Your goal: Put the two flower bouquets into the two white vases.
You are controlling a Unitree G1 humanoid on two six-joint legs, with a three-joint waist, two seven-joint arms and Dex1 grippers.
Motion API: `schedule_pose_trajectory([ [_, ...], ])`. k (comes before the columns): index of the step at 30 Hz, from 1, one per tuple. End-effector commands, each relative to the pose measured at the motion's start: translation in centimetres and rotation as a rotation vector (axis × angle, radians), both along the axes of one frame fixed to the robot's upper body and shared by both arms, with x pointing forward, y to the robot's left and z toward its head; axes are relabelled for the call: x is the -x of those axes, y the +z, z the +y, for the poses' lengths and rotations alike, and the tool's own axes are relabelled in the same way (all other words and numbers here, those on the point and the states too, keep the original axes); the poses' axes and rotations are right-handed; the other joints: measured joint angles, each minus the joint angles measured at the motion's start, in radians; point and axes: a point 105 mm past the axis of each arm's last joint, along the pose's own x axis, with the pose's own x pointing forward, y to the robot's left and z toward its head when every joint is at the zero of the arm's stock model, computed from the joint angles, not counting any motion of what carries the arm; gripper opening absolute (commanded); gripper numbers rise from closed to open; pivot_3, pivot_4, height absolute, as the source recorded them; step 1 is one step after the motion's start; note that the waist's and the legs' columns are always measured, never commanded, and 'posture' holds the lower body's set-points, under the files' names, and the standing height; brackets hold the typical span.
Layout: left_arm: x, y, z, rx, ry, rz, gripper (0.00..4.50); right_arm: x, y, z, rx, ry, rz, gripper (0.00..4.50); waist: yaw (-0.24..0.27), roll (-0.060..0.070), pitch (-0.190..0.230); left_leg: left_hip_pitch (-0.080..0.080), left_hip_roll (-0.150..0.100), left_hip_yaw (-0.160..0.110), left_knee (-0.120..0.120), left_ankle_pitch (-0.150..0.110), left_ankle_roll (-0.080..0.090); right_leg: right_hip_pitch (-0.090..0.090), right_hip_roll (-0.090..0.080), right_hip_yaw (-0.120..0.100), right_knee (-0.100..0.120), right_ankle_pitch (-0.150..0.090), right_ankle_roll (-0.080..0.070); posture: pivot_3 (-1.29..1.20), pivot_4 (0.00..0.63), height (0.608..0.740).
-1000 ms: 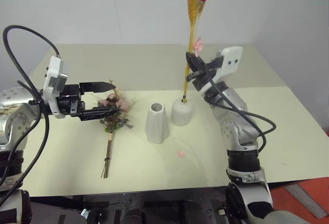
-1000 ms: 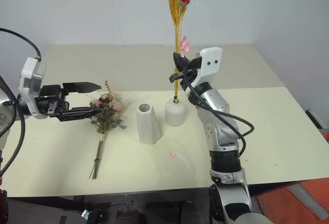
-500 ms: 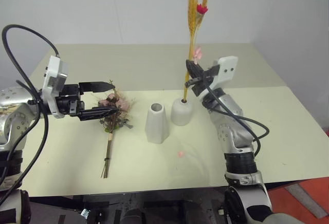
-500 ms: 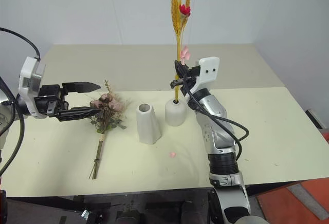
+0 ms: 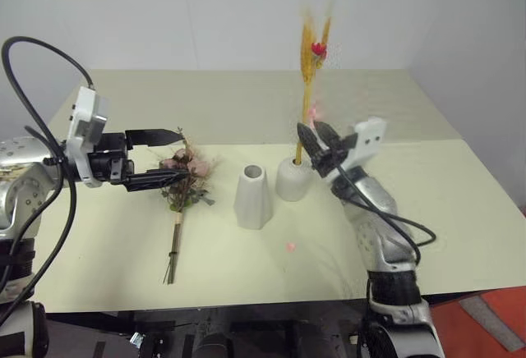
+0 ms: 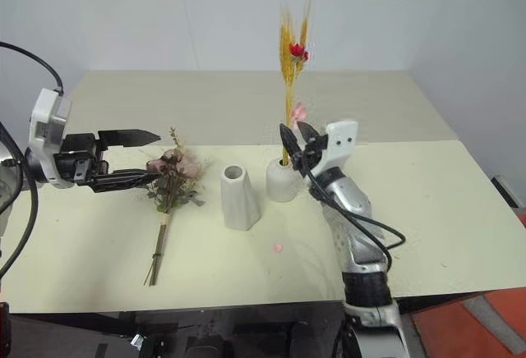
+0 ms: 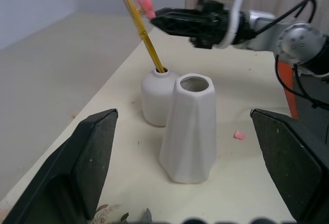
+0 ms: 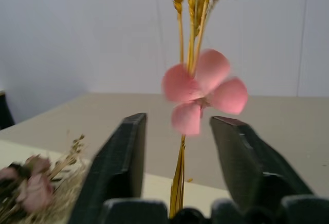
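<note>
At the left of the scene, the left gripper (image 5: 168, 158) is held well above the table (image 5: 460, 210), its fingers (image 5: 156, 136) spread wide and nothing gripped between them; no change is seen here from a second ago. Directly beneath and to the right of those fingers the rose bouquet (image 5: 182, 185) is lying flat on the table, blooms toward the far side and tied stems toward the near edge, as it was before.

Toward the middle, the taller faceted vase (image 5: 252, 196) is standing upright with its mouth empty. Just to its right, and slightly farther back, the shorter rounded vase (image 5: 291, 179) now carries the wheat-stalk bouquet (image 5: 310, 62), whose stems are seated in the mouth and whose heads stand lower than a second ago (a small loose pink petal (image 5: 289, 246) is lying on the table in front of the vases).

At the right, the change is plain: the right gripper (image 5: 317, 144), which was clamped on the stalks a second ago, has been lowered and its fingers (image 8: 126, 167) have been parted, so that the stems are seen free in the gap between them. The bunch has been released and is standing unsupported.

By this judgement one bouquet is placed; the roses and the faceted vase remain.
</note>
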Motion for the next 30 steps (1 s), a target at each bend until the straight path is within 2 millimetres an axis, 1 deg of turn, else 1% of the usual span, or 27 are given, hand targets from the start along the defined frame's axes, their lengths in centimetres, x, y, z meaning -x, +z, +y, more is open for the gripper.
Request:
schedule_pose_trajectory([
  [1, 0.2, 0.2, 0.8, -0.043, 0.092, 0.037, 4.5, 2.6, 0.9, -1.3, 0.067, 0.056, -0.022, 3.93, 0.0, 0.0, 0.0, 0.0, 0.0, 0.0, 0.0, 0.0, 0.0, 0.0, 0.0, 0.0, 0.0, 0.0, 0.0, 0.0, 0.15, 0.74],
  [2, 0.0, -0.5, 1.0, -0.094, 0.141, 0.079, 4.5, 3.4, 0.6, -1.7, 0.115, 0.094, 0.0, 4.26, 0.0, 0.0, 0.0, 0.0, 0.0, 0.0, 0.0, 0.0, 0.0, 0.0, 0.0, 0.0, 0.0, 0.0, 0.0, 0.0, 0.15, 0.74],
  [3, -0.2, -1.3, 1.3, -0.155, 0.199, 0.126, 4.5, 4.3, 0.3, -2.0, 0.167, 0.14, 0.018, 4.45, 0.0, 0.0, 0.0, 0.0, 0.0, 0.0, 0.0, 0.0, 0.0, 0.0, 0.0, 0.0, -0.001, 0.0, 0.0, 0.0, 0.15, 0.74],
  [5, -0.3, -3.0, 2.2, -0.281, 0.315, 0.226, 4.5, 6.2, 0.2, -2.4, 0.257, 0.265, 0.073, 4.45, 0.0, 0.0, 0.0, 0.001, 0.0, 0.0, 0.0, 0.0, 0.0, 0.0, 0.0, 0.001, -0.003, -0.001, 0.001, 0.0, 0.15, 0.74],
  [7, 0.0, -4.1, 2.7, -0.355, 0.387, 0.312, 4.5, 7.4, 0.4, -2.8, 0.316, 0.342, 0.101, 4.45, -0.001, 0.0, 0.001, 0.002, 0.0, 0.0, 0.0, 0.0, 0.0, 0.001, 0.0, 0.001, -0.002, -0.001, 0.001, 0.0, 0.15, 0.74],
  [8, 0.5, -4.9, 2.8, -0.398, 0.416, 0.374, 4.5, 8.0, 0.6, -3.1, 0.35, 0.379, 0.11, 4.45, -0.001, 0.0, 0.001, 0.003, 0.0, 0.0, 0.0, 0.0, 0.0, 0.002, 0.001, 0.001, -0.002, -0.002, 0.003, 0.0, 0.15, 0.74],
  [9, 1.1, -5.8, 2.9, -0.481, 0.444, 0.418, 4.5, 8.4, 0.9, -3.4, 0.384, 0.405, 0.115, 4.45, -0.001, 0.0, 0.001, 0.004, 0.001, 0.0, 0.0, 0.0, 0.0, 0.003, 0.001, 0.001, -0.002, -0.004, 0.006, 0.0, 0.15, 0.74],
  [11, 2.2, -7.8, 2.4, -0.552, 0.464, 0.531, 4.5, 8.6, 1.5, -4.0, 0.429, 0.429, 0.116, 4.45, -0.001, 0.0, 0.001, 0.005, 0.002, 0.0, 0.0, 0.0, 0.0, 0.003, 0.002, 0.001, -0.002, -0.006, 0.007, 0.0, 0.15, 0.74],
  [13, 2.3, -9.0, 1.6, -0.549, 0.475, 0.594, 4.5, 8.3, 2.1, -4.3, 0.441, 0.426, 0.105, 4.45, 0.001, -0.001, 0.001, 0.006, 0.002, 0.0, 0.0, 0.0, 0.0, 0.004, 0.002, 0.001, -0.001, -0.007, 0.008, 0.0, 0.15, 0.74],
  [16, 1.5, -10.8, 1.0, -0.584, 0.55, 0.646, 4.5, 8.1, 2.8, -4.3, 0.456, 0.436, 0.083, 4.45, 0.005, -0.001, 0.001, 0.004, 0.001, 0.0, 0.001, 0.0, 0.0, 0.004, 0.002, 0.001, -0.001, -0.006, 0.007, 0.0, 0.15, 0.74],
  [17, 1.3, -11.4, 1.1, -0.605, 0.583, 0.655, 4.5, 8.2, 3.1, -4.2, 0.462, 0.446, 0.072, 4.45, 0.006, -0.001, 0.001, 0.003, 0.001, 0.0, 0.001, 0.0, 0.0, 0.003, 0.002, 0.001, -0.001, -0.006, 0.007, 0.0, 0.15, 0.74],
  [19, 0.7, -12.2, 1.5, -0.634, 0.644, 0.658, 4.5, 8.4, 3.6, -4.0, 0.466, 0.463, 0.055, 4.45, 0.007, -0.001, 0.001, 0.003, 0.0, 0.0, 0.001, 0.0, 0.0, 0.003, 0.001, 0.001, -0.002, -0.003, 0.001, 0.0, 0.15, 0.74],
  [20, 0.4, -12.3, 1.7, -0.635, 0.668, 0.659, 4.1, 8.6, 3.8, -4.0, 0.469, 0.473, 0.05, 4.5, 0.008, -0.001, 0.001, 0.002, 0.0, 0.0, 0.001, 0.0, 0.0, 0.003, 0.001, 0.001, -0.002, -0.002, 0.001, 0.0, 0.15, 0.74],
  [21, 0.0, -12.5, 1.8, -0.627, 0.689, 0.659, 3.91, 8.7, 4.0, -4.0, 0.473, 0.479, 0.045, 4.5, 0.008, -0.001, 0.001, 0.002, 0.0, 0.0, 0.001, 0.0, 0.0, 0.003, 0.001, 0.001, -0.002, -0.002, 0.001, 0.0, 0.15, 0.74],
  [23, -0.5, -12.6, 1.9, -0.621, 0.707, 0.65, 3.31, 9.0, 4.1, -3.9, 0.478, 0.491, 0.043, 4.5, 0.011, -0.001, 0.001, 0.002, 0.0, 0.0, 0.001, 0.0, 0.0, 0.003, 0.001, 0.001, -0.002, -0.002, 0.001, 0.0, 0.15, 0.74],
  [26, -1.4, -12.3, 1.7, -0.593, 0.737, 0.625, 2.3, 9.1, 3.8, -4.0, 0.49, 0.49, 0.05, 4.5, 0.02, -0.001, 0.001, 0.002, -0.001, 0.0, 0.002, 0.0, 0.0, 0.003, 0.0, 0.001, -0.002, -0.002, 0.001, 0.0, 0.15, 0.74],
  [28, -2.0, -12.0, 1.8, -0.574, 0.762, 0.606, 1.78, 9.2, 3.7, -4.0, 0.491, 0.49, 0.057, 4.5, 0.026, -0.001, 0.001, 0.003, -0.001, 0.0, 0.002, 0.0, 0.0, 0.003, 0.0, 0.001, -0.002, -0.002, 0.001, 0.0, 0.15, 0.74],
  [30, -2.5, -11.7, 2.0, -0.561, 0.787, 0.59, 1.1, 9.3, 3.5, -4.1, 0.491, 0.49, 0.061, 4.5, 0.028, -0.001, 0.001, 0.003, -0.001, 0.0, 0.002, 0.0, 0.0, 0.003, 0.0, 0.001, -0.002, -0.002, 0.001, 0.0, 0.15, 0.74],
])
